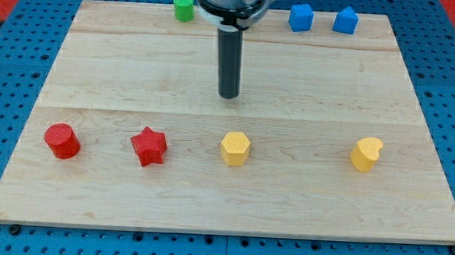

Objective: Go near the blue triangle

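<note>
The blue triangle block (345, 20) sits at the top right of the wooden board (411, 192), just right of another blue block (300, 16). My tip (228, 95) rests on the board near its middle, well to the left of and below the blue triangle. The rod rises straight up from it and its upper part hides the green star block.
A green cylinder (184, 7) stands at the top edge, left of the rod. A red cylinder (61, 141), a red star (148, 146), a yellow hexagon (235, 147) and a yellow heart (366, 153) stand in a row across the lower half.
</note>
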Robot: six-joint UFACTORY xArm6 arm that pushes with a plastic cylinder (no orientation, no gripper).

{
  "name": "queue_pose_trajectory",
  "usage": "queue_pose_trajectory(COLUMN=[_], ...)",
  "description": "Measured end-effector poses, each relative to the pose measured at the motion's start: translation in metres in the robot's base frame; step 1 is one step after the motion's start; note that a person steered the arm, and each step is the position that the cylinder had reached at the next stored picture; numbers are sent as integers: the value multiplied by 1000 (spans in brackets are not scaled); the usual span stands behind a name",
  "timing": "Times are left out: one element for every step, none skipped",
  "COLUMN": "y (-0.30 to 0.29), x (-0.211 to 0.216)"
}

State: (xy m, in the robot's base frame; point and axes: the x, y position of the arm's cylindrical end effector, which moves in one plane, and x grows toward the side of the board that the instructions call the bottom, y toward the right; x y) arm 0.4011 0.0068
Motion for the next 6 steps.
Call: queue_pose_trajectory(y=[43,75,110,147,196,244], x=[-14,-42,-73,-107,-129,-146])
